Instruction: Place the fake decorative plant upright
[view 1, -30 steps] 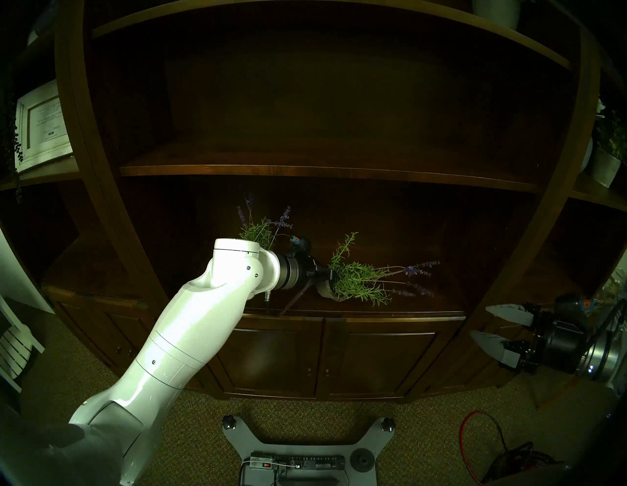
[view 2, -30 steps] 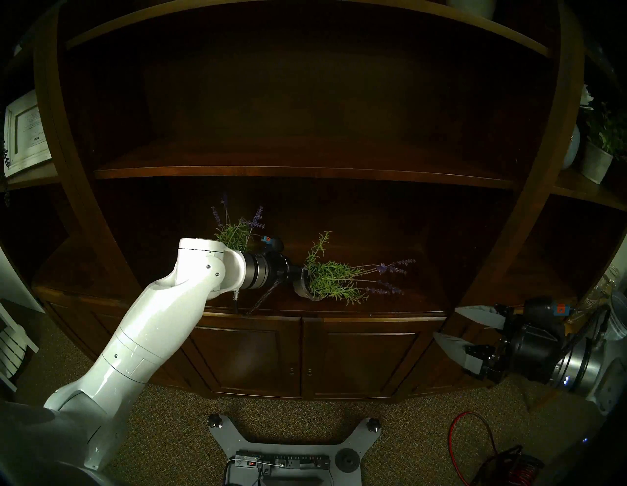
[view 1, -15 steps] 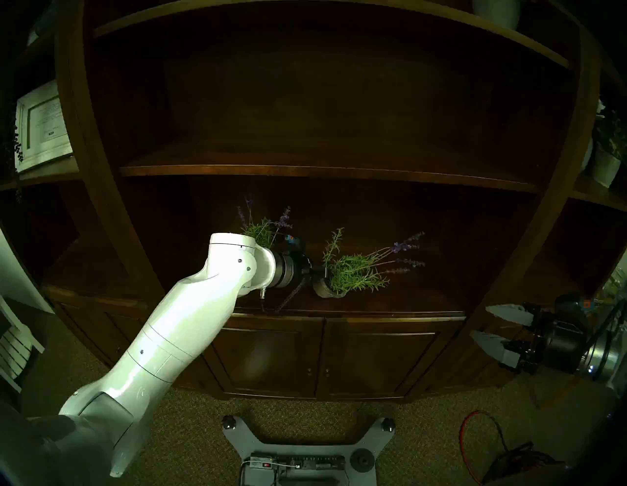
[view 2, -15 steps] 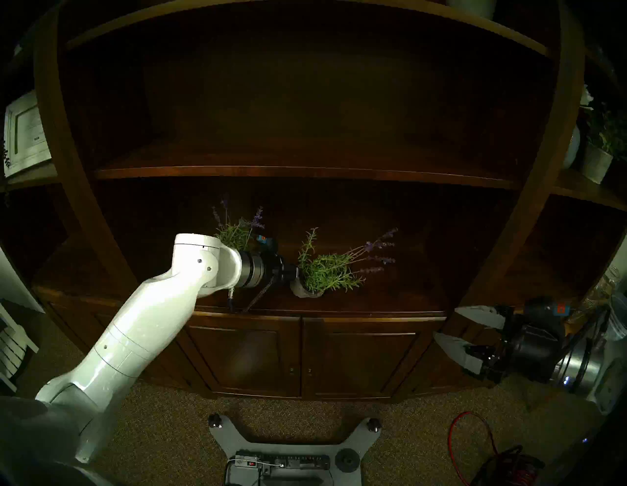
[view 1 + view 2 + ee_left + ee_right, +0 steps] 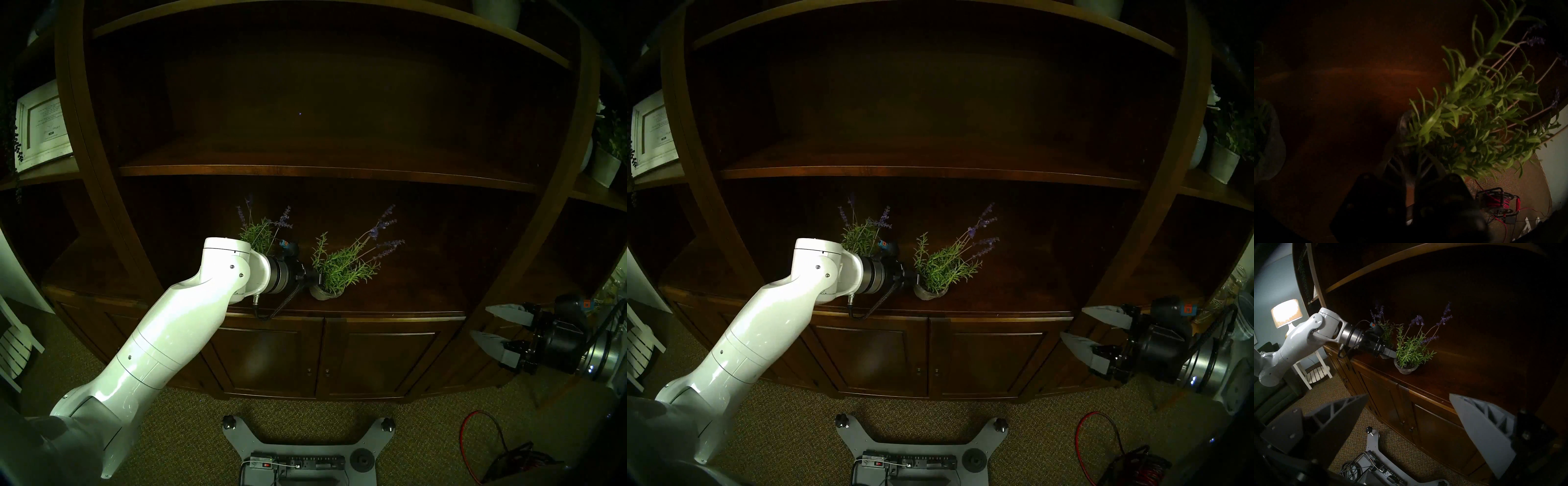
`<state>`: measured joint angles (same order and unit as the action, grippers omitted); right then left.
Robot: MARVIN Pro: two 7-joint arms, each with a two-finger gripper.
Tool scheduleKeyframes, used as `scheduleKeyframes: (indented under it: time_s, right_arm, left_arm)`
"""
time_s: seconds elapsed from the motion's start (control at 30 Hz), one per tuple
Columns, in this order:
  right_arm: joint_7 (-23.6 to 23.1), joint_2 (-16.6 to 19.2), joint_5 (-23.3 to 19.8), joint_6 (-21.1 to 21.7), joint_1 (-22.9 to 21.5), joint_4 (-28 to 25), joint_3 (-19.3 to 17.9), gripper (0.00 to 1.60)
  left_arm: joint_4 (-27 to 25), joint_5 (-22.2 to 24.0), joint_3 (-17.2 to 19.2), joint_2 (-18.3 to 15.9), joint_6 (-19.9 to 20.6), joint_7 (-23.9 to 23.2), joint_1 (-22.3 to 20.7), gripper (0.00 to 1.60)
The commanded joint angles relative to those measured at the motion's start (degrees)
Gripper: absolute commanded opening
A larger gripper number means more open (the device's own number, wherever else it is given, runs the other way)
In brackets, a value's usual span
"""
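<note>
- Pale grey wedge fingers of the right tool [image 5: 479, 321] stand wide apart, holding nothing. It is well off to the right of the cabinet and has no part in this step.
- The black left tool [image 5: 318, 277] is pinched nearly shut on the near rim of the rough grey stone pot [image 5: 1405, 367]. It points down and to the right.
- The fake lavender plant [image 5: 342, 271], green sprigs with purple spikes, sits in that pot on the dark wooden shelf ledge [image 5: 407, 298]. It is nearly upright, and its stems lean right.
- To finish well, I would tip the pot until its base sits flat, press it down lightly, then open slowly and draw back along the finger line so that no sprig snags.
- A rim pinch is thin, so a quick turn could let the pot swing.
- A second potted lavender [image 5: 261, 230] stands just behind the left wrist, so retreat with care.
- The wrist view is very dark, and foliage hides the finger contact.
- Whether the pot's base lies fully flat cannot be told.
- The far pot's base is hidden behind the arm.
</note>
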<state>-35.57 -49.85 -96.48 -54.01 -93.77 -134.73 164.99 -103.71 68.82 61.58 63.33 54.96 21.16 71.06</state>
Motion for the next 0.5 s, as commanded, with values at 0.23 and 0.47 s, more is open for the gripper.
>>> scheduleKeyframes:
  time_s: [0.23, 0.47]
  right_arm:
    - [-0.06, -0.01, 0.14, -0.28, -0.16, -0.14, -0.14, 1.6]
    - [-0.06, -0.01, 0.14, -0.28, -0.17, -0.14, -0.14, 1.6]
  left_arm:
    - [-1.76, 0.37, -1.75, -1.25, 0.04, 1.34, 1.27, 0.0]
    - [-1.84, -0.1, -2.92, -1.36, 0.04, 2.7, 1.56, 0.0]
